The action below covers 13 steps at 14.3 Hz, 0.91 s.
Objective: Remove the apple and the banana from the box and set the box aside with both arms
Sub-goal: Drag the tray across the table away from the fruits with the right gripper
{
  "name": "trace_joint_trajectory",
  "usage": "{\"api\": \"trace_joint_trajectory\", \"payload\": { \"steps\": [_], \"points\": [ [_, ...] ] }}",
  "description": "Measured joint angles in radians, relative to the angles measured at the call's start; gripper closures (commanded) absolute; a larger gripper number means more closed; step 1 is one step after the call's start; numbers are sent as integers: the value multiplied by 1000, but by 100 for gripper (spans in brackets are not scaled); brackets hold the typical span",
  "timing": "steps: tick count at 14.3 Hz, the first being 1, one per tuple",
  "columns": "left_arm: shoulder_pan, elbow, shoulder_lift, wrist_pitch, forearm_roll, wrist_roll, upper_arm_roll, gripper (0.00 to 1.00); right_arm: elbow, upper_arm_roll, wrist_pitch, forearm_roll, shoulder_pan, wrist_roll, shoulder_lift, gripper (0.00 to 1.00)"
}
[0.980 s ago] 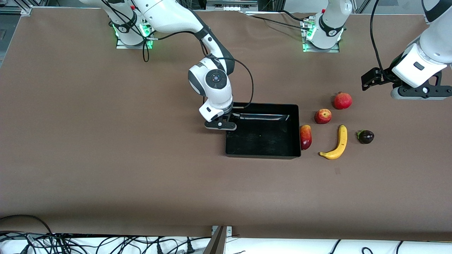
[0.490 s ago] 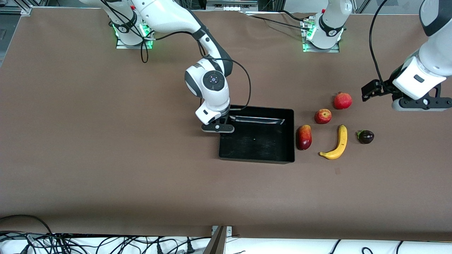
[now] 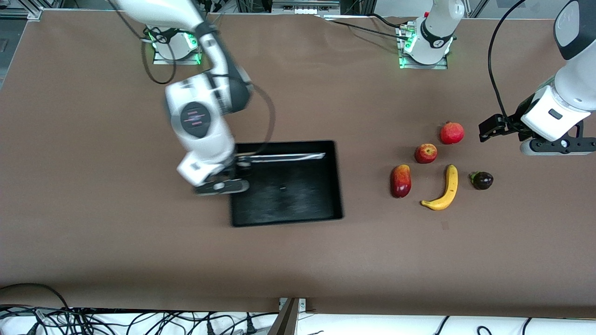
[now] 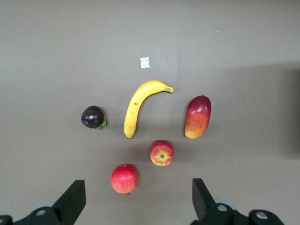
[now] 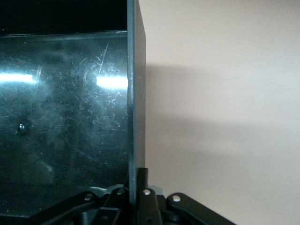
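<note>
The black box (image 3: pixel 339 182) is held up over the brown table, well apart from the fruits. My right gripper (image 3: pixel 233 179) is shut on the box's wall at the end toward the right arm; the wall (image 5: pixel 136 93) runs between its jaws (image 5: pixel 138 190). The yellow banana (image 3: pixel 444 188) and the red apple (image 3: pixel 425 153) lie on the table toward the left arm's end, also in the left wrist view as the banana (image 4: pixel 138 105) and the apple (image 4: pixel 161 153). My left gripper (image 3: pixel 556 148) is open and empty, up over the table beside the fruits (image 4: pixel 136 204).
A round red pomegranate (image 3: pixel 451 133) lies closest to the left gripper's fingers (image 4: pixel 70 204). A red-yellow mango (image 3: pixel 401 180) lies between the box and the banana. A dark purple fruit (image 3: pixel 482 180) lies beside the banana. Cables hang at the table's near edge.
My right gripper has lifted the box and carried it toward the right arm's end, away from the mango. My left gripper has come lower and a little nearer the front camera.
</note>
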Motion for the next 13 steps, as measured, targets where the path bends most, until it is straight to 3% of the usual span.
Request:
{"api": "trace_joint_trajectory", "payload": {
  "steps": [5, 13],
  "points": [
    [0, 2, 0, 0, 0, 0, 1, 0, -185, -22, 40, 6, -175, -218, -88, 100],
    [0, 3, 1, 0, 0, 0, 1, 0, -549, -26, 359, 13, -348, -346, -164, 100]
  ]
}}
